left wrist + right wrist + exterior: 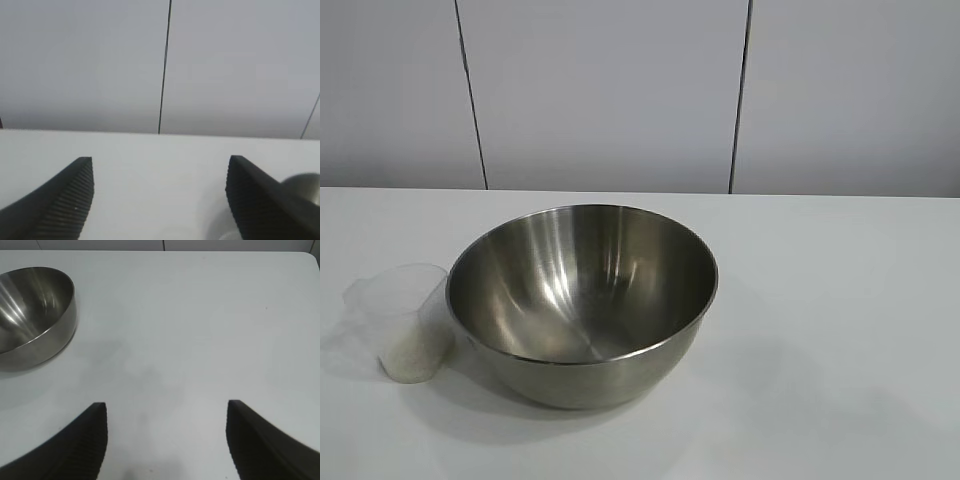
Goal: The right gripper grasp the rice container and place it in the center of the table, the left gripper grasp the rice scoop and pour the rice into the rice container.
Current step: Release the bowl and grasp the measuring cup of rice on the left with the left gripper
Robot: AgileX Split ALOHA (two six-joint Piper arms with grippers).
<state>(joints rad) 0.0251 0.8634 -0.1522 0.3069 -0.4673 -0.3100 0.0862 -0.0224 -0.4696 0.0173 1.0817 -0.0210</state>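
Currently I read the rice container (582, 300) as standing near the middle of the table (840, 330), at centre-left of the exterior frame, upright and with no grains visible inside it. The rice scoop (412, 322) stands upright just beside it, at the lower left of that frame, with the rice (412, 352) sitting as a pale layer in its lower part. I cannot tell whether scoop and bowl touch; they appear barely apart.

Step in hand, as I judge it: the scoop is not yet grasped. To do it well I would:
1. Bring the left gripper (160, 200) level with the scoop's mid-height, one finger on each side of its tapered wall.
2. Pinch above the rice line, firmly enough that the thin plastic does not slip.
3. Lift clear of the steel rim before tilting, pouring lip over the bowl.

Gripper states: the left gripper is spread wide with nothing between its fingers. The right gripper (165, 440) is likewise spread and empty, over bare table with the bowl at the upper left of its frame.

View differences: only the exterior view shows the whole scoop and its contents, but neither gripper. The left wrist view shows just a sliver of the bowl at its lower right edge and a bit of the scoop's rim at the bottom. The right wrist view shows the bowl's outer wall and the table's far corner.
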